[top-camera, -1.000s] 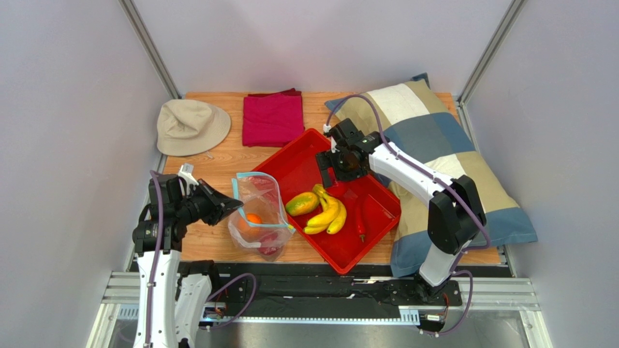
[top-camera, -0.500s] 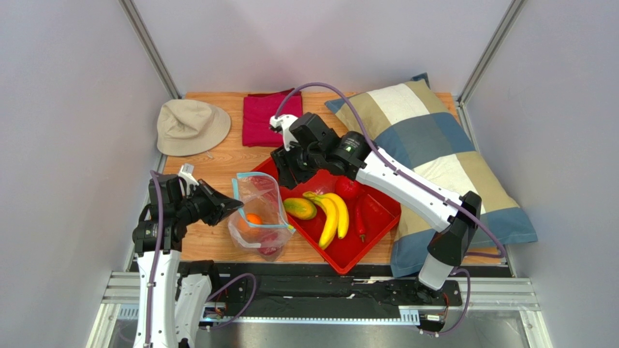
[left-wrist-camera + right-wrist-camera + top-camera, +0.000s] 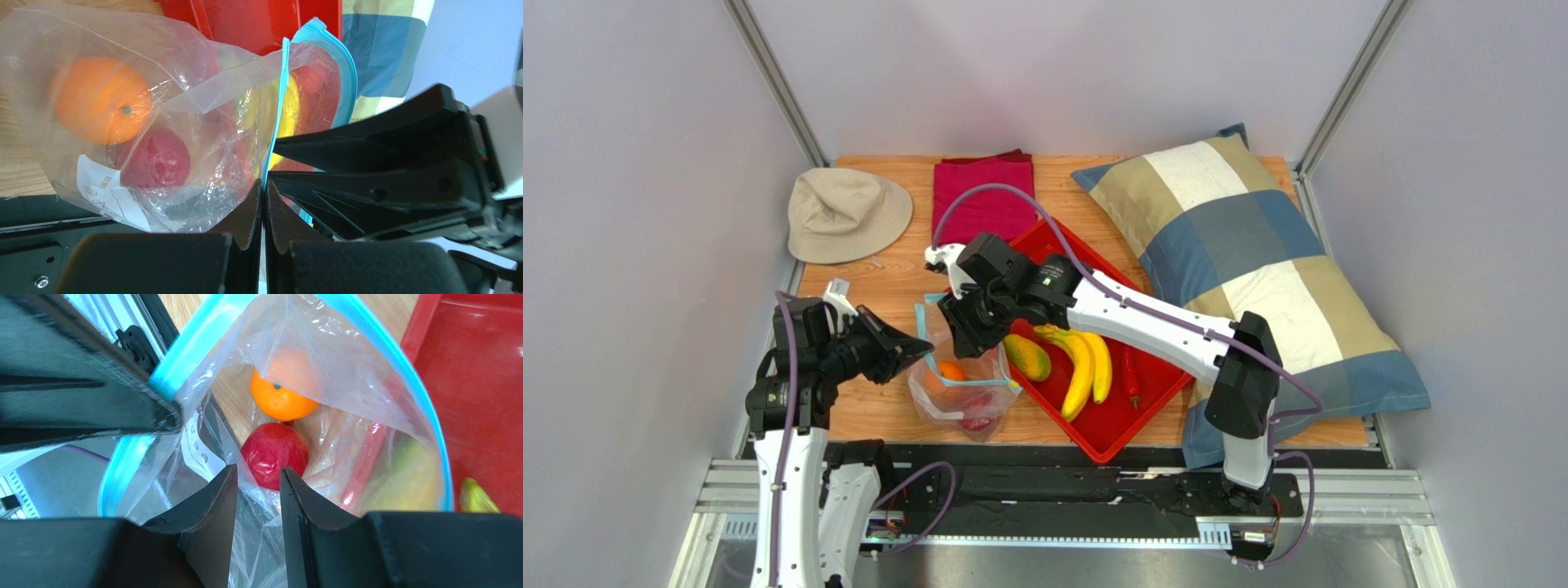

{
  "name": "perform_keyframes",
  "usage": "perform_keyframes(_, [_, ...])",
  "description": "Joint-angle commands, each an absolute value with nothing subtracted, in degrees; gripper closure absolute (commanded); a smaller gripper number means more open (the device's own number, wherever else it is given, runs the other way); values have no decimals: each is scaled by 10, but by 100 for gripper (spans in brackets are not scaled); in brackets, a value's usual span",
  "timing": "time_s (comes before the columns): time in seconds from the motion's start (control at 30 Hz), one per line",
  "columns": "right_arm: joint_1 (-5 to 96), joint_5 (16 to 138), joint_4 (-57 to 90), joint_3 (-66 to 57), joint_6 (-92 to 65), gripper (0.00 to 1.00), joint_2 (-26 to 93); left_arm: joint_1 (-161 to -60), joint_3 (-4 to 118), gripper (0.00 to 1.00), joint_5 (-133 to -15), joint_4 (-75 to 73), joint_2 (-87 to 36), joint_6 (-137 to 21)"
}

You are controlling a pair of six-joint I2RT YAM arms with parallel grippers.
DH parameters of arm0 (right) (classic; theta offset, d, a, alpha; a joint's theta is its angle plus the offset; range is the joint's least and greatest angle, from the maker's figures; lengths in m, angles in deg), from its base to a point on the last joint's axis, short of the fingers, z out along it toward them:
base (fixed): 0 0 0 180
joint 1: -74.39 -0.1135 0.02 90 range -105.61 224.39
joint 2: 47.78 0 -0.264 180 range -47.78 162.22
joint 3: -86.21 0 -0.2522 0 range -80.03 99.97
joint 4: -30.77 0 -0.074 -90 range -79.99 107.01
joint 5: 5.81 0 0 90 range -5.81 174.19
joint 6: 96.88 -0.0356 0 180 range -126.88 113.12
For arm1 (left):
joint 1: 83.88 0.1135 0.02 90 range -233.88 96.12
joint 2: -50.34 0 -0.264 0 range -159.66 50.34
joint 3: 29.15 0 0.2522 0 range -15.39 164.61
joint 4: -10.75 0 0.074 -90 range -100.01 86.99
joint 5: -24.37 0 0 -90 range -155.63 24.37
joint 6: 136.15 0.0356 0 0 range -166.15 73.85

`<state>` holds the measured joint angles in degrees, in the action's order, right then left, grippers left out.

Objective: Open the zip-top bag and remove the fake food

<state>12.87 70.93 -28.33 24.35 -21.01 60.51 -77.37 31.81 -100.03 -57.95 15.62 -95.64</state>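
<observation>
The clear zip-top bag (image 3: pixel 983 390) lies on the table left of the red tray, its blue-teal mouth (image 3: pixel 184 361) held open. My left gripper (image 3: pixel 906 353) is shut on the zip strip (image 3: pixel 274 122) at the near rim. Inside the bag lie an orange (image 3: pixel 282 395) and a red apple (image 3: pixel 274 454); both also show through the plastic as the orange (image 3: pixel 98 101) and the apple (image 3: pixel 156 160). My right gripper (image 3: pixel 258 478) hangs over the bag mouth, jaws narrowly apart, nothing between them, the apple just beyond. A mango (image 3: pixel 1026 358), bananas (image 3: pixel 1081 364) and a chilli (image 3: pixel 1133 374) lie in the tray.
The red tray (image 3: pixel 1124 423) sits right of the bag, against a checked pillow (image 3: pixel 1259 270). A beige hat (image 3: pixel 848 214) and a folded magenta cloth (image 3: pixel 979 196) lie at the back. The right arm stretches across the tray.
The right arm swung left from above the tray to the bag mouth, and its jaws narrowed. The bananas shifted in the tray. The left gripper kept its hold.
</observation>
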Motion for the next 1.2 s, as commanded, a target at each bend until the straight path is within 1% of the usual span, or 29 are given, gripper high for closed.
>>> perform_keyframes(0.0, [129, 663, -190, 202, -235, 63, 631, -773, 329, 100, -965, -608, 170, -948])
perform_keyframes(0.07, [123, 660, -164, 186, -236, 62, 644, -773, 331, 100, -938, -640, 182, -949])
perform_keyframes(0.13, [115, 665, -134, 181, -226, 56, 663, -773, 324, 100, -927, -642, 192, -955])
perform_keyframes(0.2, [110, 661, -116, 183, -229, 47, 677, -773, 313, 100, -928, -643, 205, -966])
perform_keyframes(0.27, [108, 661, -102, 184, -239, 43, 691, -773, 305, 100, -928, -643, 211, -966])
perform_keyframes(0.3, [108, 659, -88, 184, -242, 38, 695, -773, 304, 100, -924, -646, 212, -962])
perform_keyframes(0.4, [102, 655, -77, 188, -239, 30, 707, -773, 305, 100, -920, -656, 209, -952])
perform_keyframes(0.5, [95, 647, -67, 188, -240, 25, 717, -773, 304, 100, -918, -658, 207, -944])
perform_keyframes(0.57, [91, 642, -68, 191, -242, 23, 730, -773, 301, 100, -917, -660, 209, -941])
perform_keyframes(0.6, [88, 645, -69, 191, -242, 20, 735, -773, 301, 100, -916, -661, 209, -940])
perform_keyframes(0.73, [79, 650, -64, 192, -240, 13, 755, -772, 297, 100, -906, -671, 215, -935])
perform_keyframes(0.9, [66, 663, -45, 215, -238, 6, 803, -773, 276, 100, -902, -684, 241, -948])
perform_keyframes(1.0, [61, 676, -44, 237, -245, 4, 829, -774, 260, 100, -896, -695, 260, -951])
perform_keyframes(1.13, [62, 690, -35, 249, -261, 5, 860, -773, 254, 100, -897, -707, 273, -948])
perform_keyframes(1.17, [62, 684, -38, 257, -257, 7, 861, -773, 256, 100, -895, -709, 271, -947])
